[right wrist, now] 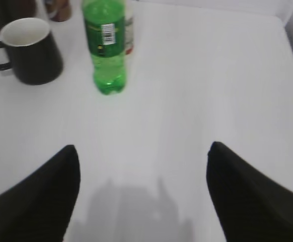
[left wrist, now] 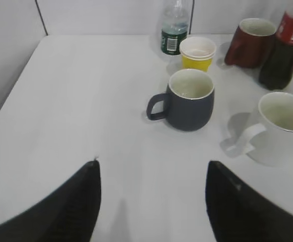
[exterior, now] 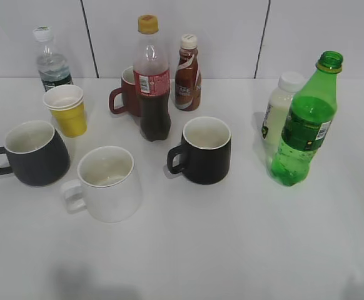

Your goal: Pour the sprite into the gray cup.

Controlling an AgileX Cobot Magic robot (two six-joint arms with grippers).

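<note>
The sprite (exterior: 304, 125) is a tall green bottle with a green cap, standing upright at the right of the table; it also shows in the right wrist view (right wrist: 106, 45), up and left of my right gripper (right wrist: 142, 151), which is open and empty. The gray cup (exterior: 35, 153) stands at the left with its handle to the left; it also shows in the left wrist view (left wrist: 189, 99), ahead and to the right of my left gripper (left wrist: 152, 166), which is open and empty. Neither gripper shows in the exterior view.
A white mug (exterior: 110, 183), a black mug (exterior: 204, 150), a cola bottle (exterior: 152, 81), a red mug (exterior: 127, 92), a brown drink bottle (exterior: 187, 74), stacked yellow paper cups (exterior: 67, 109), a water bottle (exterior: 49, 59) and a white bottle (exterior: 281, 109) behind the sprite.
</note>
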